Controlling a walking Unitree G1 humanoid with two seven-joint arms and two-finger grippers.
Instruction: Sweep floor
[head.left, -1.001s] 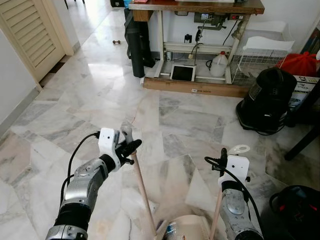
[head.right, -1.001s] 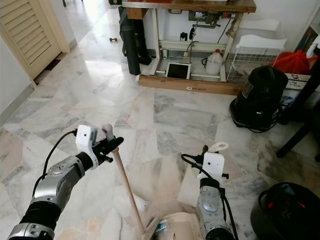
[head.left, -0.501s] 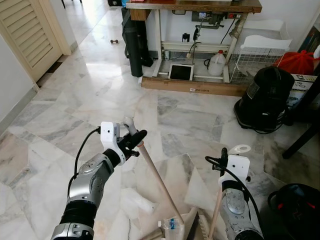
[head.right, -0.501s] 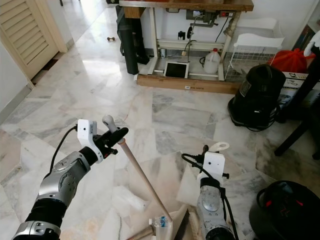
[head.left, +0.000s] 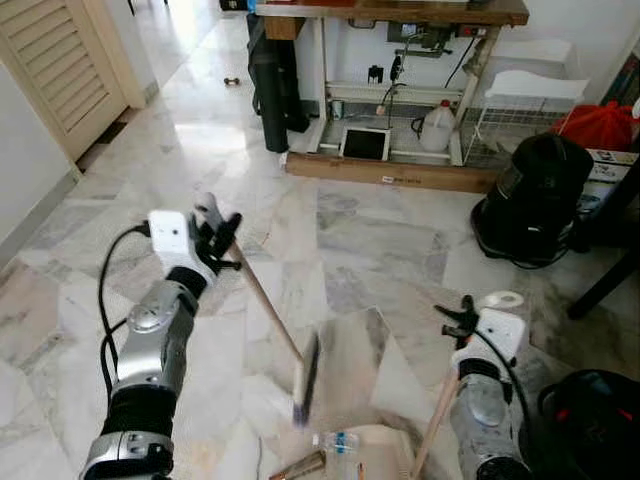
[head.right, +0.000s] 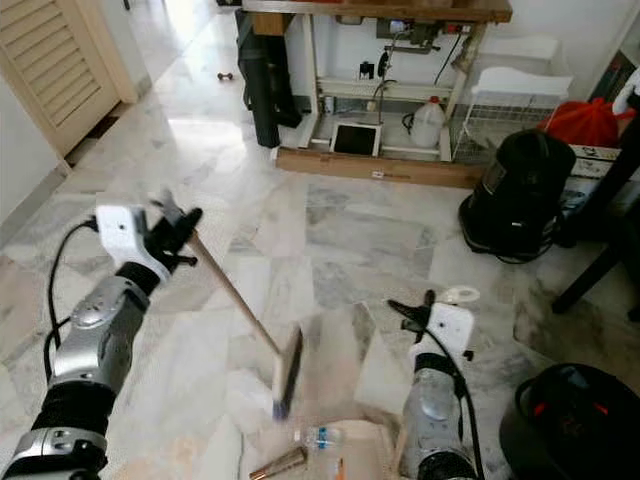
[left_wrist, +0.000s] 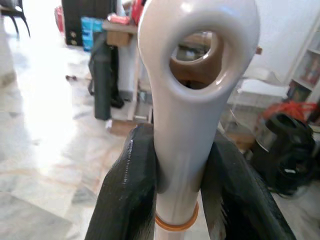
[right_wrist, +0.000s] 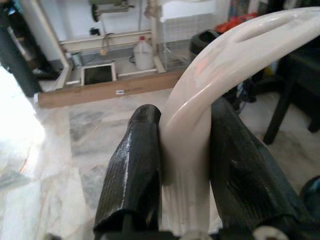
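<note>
**Broom raised over the marble, dustpan handle gripped beside it**

Nearest, at the bottom of the head views, a small clear plastic bottle (head.left: 338, 442) lies in the mouth of a pale dustpan and a brown tube-shaped scrap (head.left: 296, 466) lies on the floor (head.left: 380, 240) beside it. The right claw (right_wrist: 185, 165) is low and close to the body, its silver forearm upright; its two black fingers (right_wrist: 131, 170) are clenched on the cream, glossy, curved plastic top of the dustpan handle (head.left: 440, 420), whose wooden shaft slants down to the floor.

The left arm is bent and lifted out to the robot's left, a black cable looping along its silver casing. The left claw (left_wrist: 175, 180) is clamped on the smooth grey-white plastic end of the broom (head.left: 262, 300), which has an oval hanging hole and an orange ring below. From there the thin wooden stick runs diagonally down to the dark, motion-blurred broom head (head.left: 306, 380), over a pale dusty patch of floor.

The floor is polished marble in irregular grey and white slabs. Farther off, a black canister vacuum (head.left: 535, 200) sits at the right, and a wooden-topped bench (head.left: 400, 12) on white metal legs stands at the back, with a white jug (head.left: 436, 130) and a white wire basket (head.left: 520, 120) beside it.
</note>
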